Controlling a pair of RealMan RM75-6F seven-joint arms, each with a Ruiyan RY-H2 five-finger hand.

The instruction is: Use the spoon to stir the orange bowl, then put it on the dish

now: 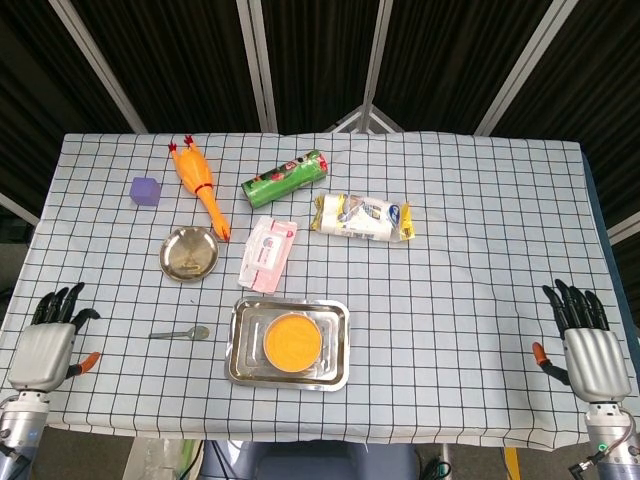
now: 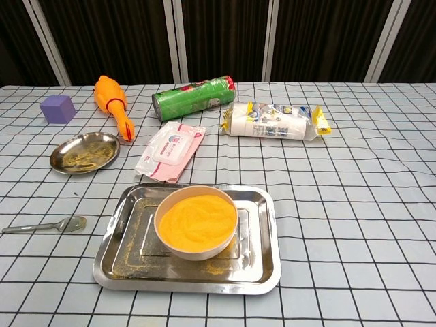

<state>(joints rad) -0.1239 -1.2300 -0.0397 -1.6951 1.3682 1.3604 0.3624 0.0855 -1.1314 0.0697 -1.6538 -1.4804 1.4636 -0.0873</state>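
Spoon [image 1: 180, 333] (untouched) lies between left hand [image 1: 45, 348] and tray [image 1: 240, 372].

My silver-backed, black-fingered left hand [image 1: 47, 345] and matching right hand [image 1: 585, 345] hang empty, fingers spread, at the worktop's [image 1: 480, 250] near corners.

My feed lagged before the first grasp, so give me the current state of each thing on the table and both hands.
spoon: flat on the cloth, left of the tray, untouched.
orange bowl: upright in the tray, full of orange powder.
tray: flat, powder scattered inside.
dish: upright, crumbs inside.
wipes pack: flat, closed.
green can: on its side.
left hand: holds nothing, fingers apart.
right hand: holds nothing, fingers apart.
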